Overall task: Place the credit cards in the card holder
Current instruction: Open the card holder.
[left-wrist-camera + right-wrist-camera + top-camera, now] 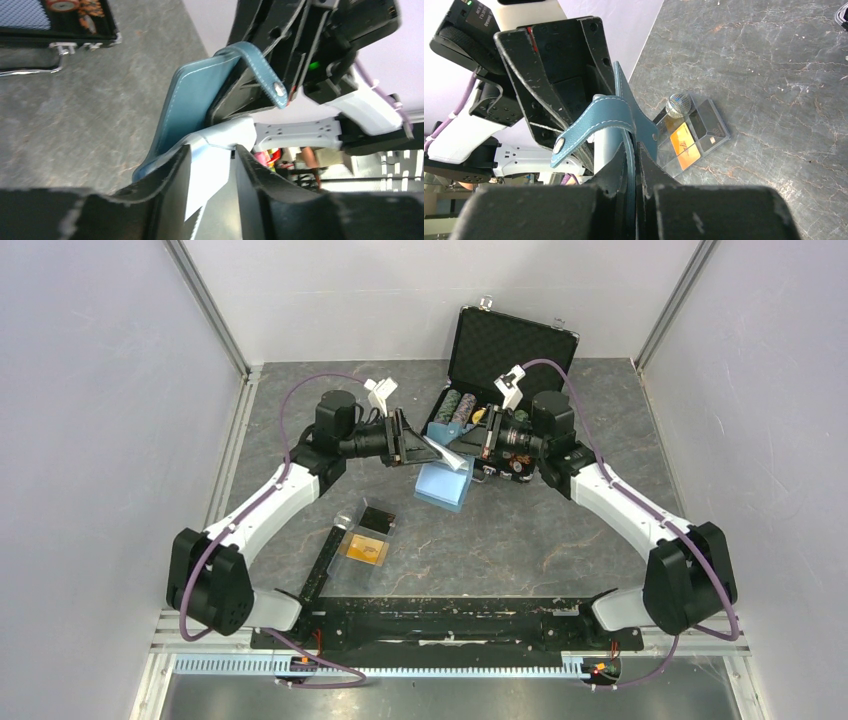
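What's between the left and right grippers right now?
The card holder. The right gripper is shut on its teal cover, and its pale inner panel sits between the fingers of the left gripper. This is clearest in the two wrist views.

My right gripper (631,165) is pinched on the teal-blue leather card holder (636,117), its snap tab (584,131) drooping left. Beyond, 1 orange-gold card (685,146) and 1 black card (710,124) lie side by side in a clear box on the grey marbled table (774,75).
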Controlling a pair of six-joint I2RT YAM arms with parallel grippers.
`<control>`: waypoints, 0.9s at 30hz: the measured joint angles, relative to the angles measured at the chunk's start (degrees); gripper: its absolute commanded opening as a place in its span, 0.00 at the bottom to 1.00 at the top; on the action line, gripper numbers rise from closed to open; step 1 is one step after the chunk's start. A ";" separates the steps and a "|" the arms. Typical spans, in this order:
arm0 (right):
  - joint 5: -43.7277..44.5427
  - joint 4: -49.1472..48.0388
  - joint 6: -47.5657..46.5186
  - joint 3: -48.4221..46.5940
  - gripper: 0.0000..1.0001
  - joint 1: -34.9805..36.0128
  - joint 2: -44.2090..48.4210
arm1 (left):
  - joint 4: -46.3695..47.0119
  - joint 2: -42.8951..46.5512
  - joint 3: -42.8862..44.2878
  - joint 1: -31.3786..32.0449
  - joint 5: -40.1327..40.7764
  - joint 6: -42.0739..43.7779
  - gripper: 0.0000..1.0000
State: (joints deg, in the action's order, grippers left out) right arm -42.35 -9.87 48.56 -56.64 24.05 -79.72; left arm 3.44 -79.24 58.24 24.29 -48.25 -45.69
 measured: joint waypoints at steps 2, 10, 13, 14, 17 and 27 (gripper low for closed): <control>-0.33 -0.02 0.04 0.00 0.00 -0.15 -0.28 | -4.74 0.00 1.60 0.00 2.05 3.89 0.63; -2.03 -0.66 0.55 0.00 0.00 -0.28 -1.03 | -12.31 0.00 4.17 0.00 7.26 11.96 0.73; -2.47 -0.92 0.74 0.00 0.00 -0.28 -1.14 | -8.94 -0.33 4.17 -0.13 5.86 10.12 0.70; -2.60 -1.01 0.83 0.00 0.00 -0.28 -1.27 | -6.01 -0.76 4.15 -0.17 4.66 8.28 0.70; -2.93 -1.29 1.03 0.00 0.00 -0.31 -1.77 | 1.07 -2.29 4.04 -0.22 2.40 3.34 0.69; -4.17 -2.01 1.86 0.00 0.00 -0.28 -2.23 | 6.40 -4.28 4.00 -0.76 -0.44 -0.59 0.77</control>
State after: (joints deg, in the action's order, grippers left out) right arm -46.52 -11.88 50.41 -56.64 23.77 -81.95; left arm 9.85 -83.53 62.24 23.53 -48.69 -46.28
